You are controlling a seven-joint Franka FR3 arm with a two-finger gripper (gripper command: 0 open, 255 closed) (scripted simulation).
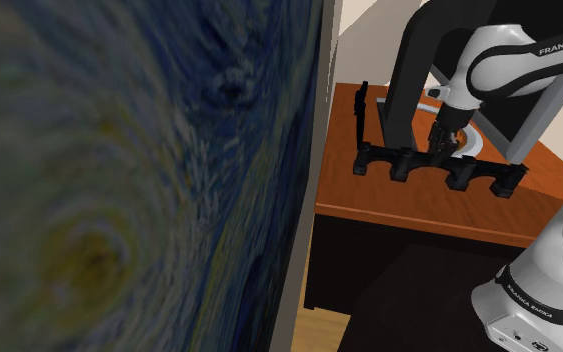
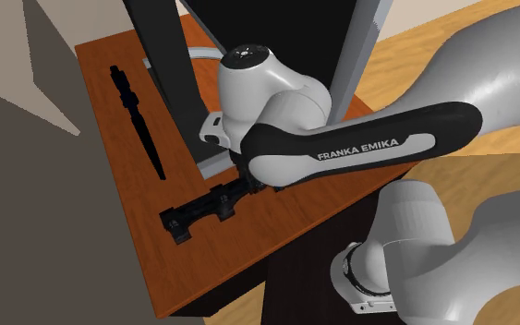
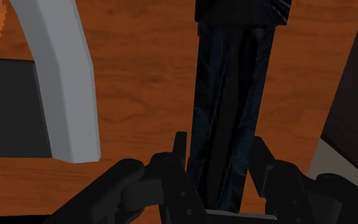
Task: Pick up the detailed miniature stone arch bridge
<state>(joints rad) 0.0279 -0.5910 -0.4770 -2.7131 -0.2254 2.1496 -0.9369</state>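
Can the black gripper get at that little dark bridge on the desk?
Probably yes: the gripper sits right down over the bridge on the desk, with the bridge running straight under it. The grey curved piece lies off to one side, not in the way.

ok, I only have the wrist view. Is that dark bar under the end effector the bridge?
Observer: Yes. The shoulder view shows arches along the black bridge, with the end effector at its middle.
Operator: Lifted?
Observer: No, its feet look to rest on the brown desk.
Operator: Anything else nearby?
Observer: A slim black rod lies apart from it, toward the second exterior view's left.
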